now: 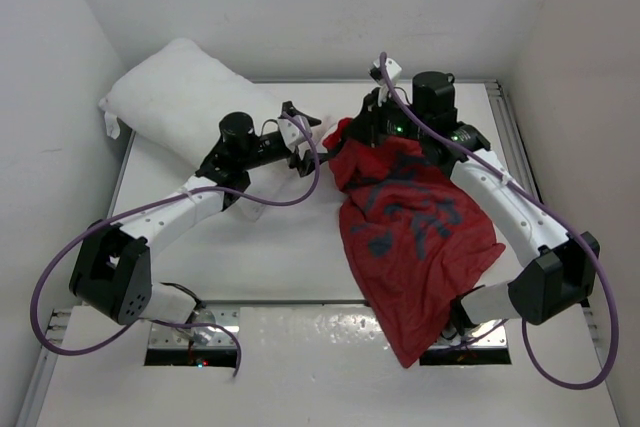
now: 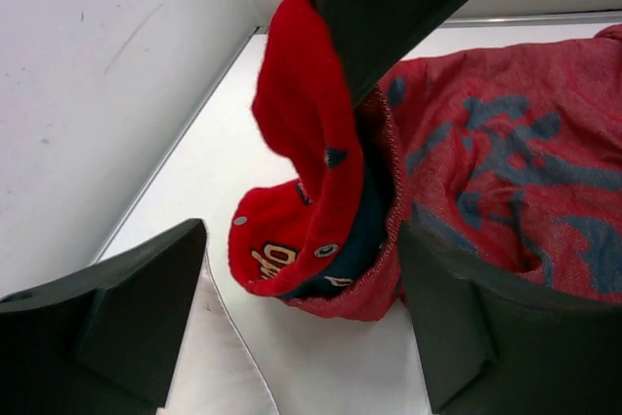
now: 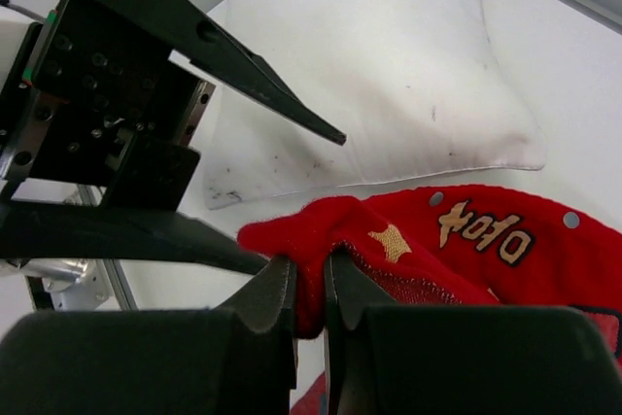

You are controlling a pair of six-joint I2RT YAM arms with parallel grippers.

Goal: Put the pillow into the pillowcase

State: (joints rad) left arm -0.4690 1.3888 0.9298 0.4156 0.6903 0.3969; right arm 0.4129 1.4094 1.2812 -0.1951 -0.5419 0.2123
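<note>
Pillow (image 1: 185, 97): lies at the far left of the table (image 1: 250, 257). Plump, soft and probably light, so it should squash to fit. Best taken at a corner seam.

Pillowcase (image 1: 415, 227): limp red cloth, centre-right, trailing over the near edge.

Right gripper (image 3: 309, 293): clamped on its hem.

Left gripper (image 2: 306, 240): jaws apart, hem fold between them, not yet closed.

Count on inspection:
- Pillow (image 1: 180, 97): one, white.
- Pillowcase (image 1: 415, 237): one, red.
- Arms: two, the left arm (image 1: 170, 212) and the right arm (image 1: 500, 192).
- Claws: two, the left claw (image 2: 303, 240) and the right claw (image 3: 309, 289).
- Purple cables (image 1: 40, 297): two, one per arm.
- Surface (image 1: 280, 257): one.
</note>
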